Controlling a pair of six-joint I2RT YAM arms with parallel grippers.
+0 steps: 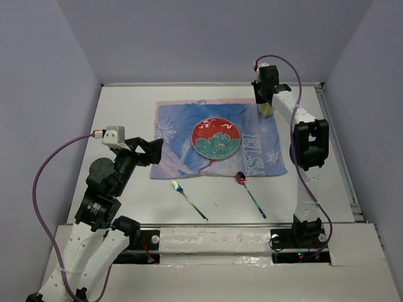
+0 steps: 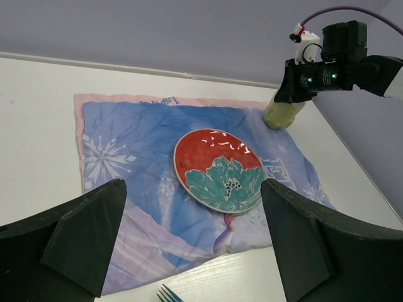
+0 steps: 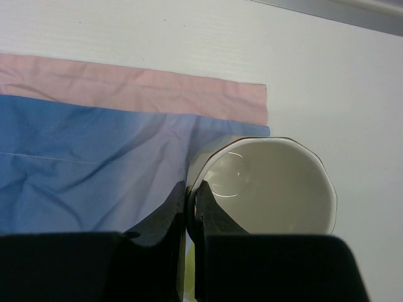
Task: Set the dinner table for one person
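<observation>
Top: the table (image 1: 126,113) fills the floor of the view; my right gripper (image 1: 267,100) has the cup (image 1: 269,111) at the far right corner of the mat (image 1: 182,126). Left wrist: left gripper (image 2: 193,195) spread, empty. Right wrist: fingers (image 3: 160,223) pinch one cup wall; released across the mat edge, it may tip.

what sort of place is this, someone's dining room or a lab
Most likely a robotics lab cell, not a home: the left arm and right arm are bolted at the edge of a plain white dinner table, and bare walls box it in.
</observation>
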